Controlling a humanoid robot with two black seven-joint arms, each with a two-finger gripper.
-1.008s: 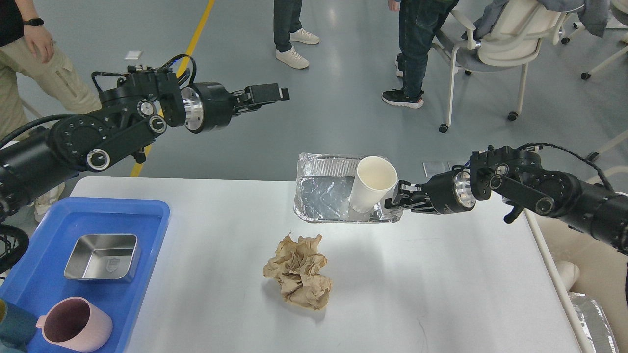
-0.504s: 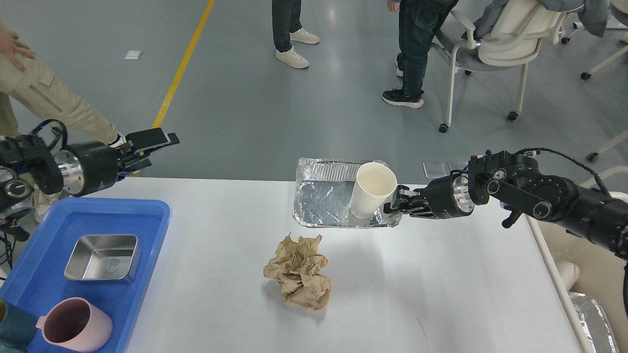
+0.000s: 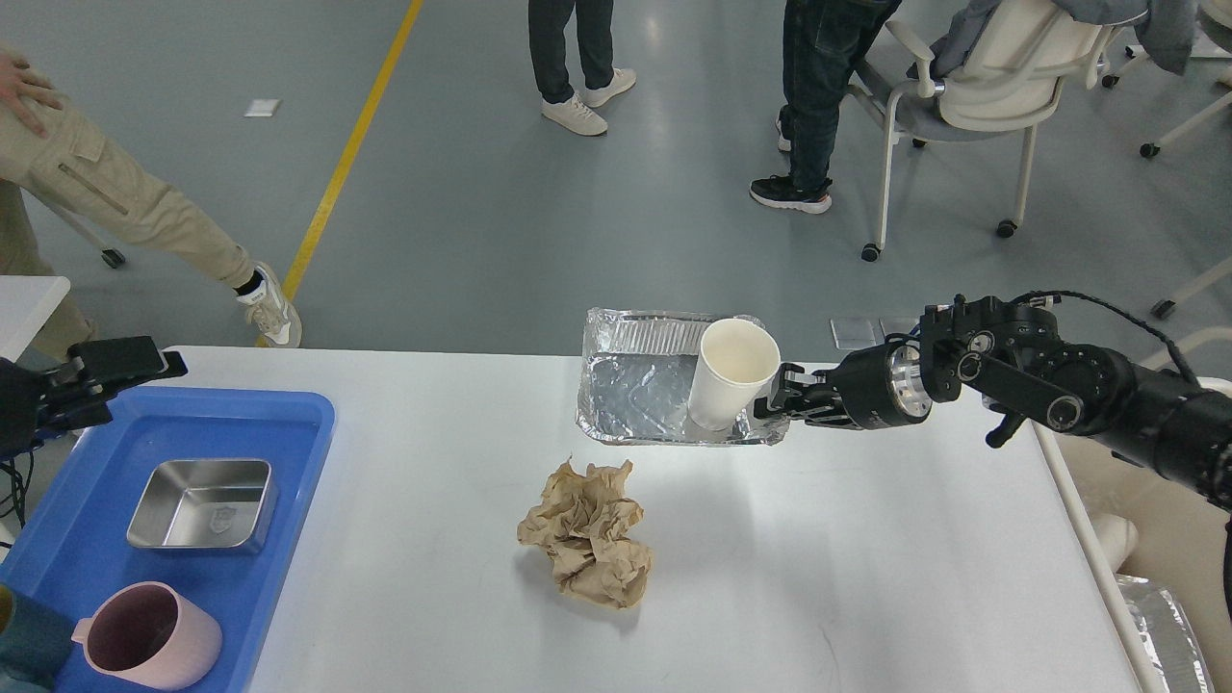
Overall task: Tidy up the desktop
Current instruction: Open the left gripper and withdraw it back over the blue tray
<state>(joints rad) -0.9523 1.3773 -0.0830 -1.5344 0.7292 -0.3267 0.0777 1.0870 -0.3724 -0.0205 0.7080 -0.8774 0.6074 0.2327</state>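
Note:
The white desktop (image 3: pixel 866 577) carries a crumpled brown paper ball (image 3: pixel 585 547) at its middle. A foil tray (image 3: pixel 630 390) with a white paper cup (image 3: pixel 731 371) standing in its right end is at the far edge. My right gripper (image 3: pixel 776 402) is shut on the tray's right rim, just right of the cup. My left gripper (image 3: pixel 101 383) is at the far left, above the back corner of the blue bin (image 3: pixel 298 433), with its fingers apart and empty.
The blue bin holds a steel box (image 3: pixel 202 502), a pink mug (image 3: pixel 149 635) and a teal item (image 3: pixel 24 645). A cream bin (image 3: pixel 1116 539) with foil in it stands off the desktop's right edge. People and a wheeled chair (image 3: pixel 972 87) stand beyond the table.
My left arm has swung down and back to the left, from high over the floor to the blue bin's back corner. The foil tray in my right gripper has barely moved.

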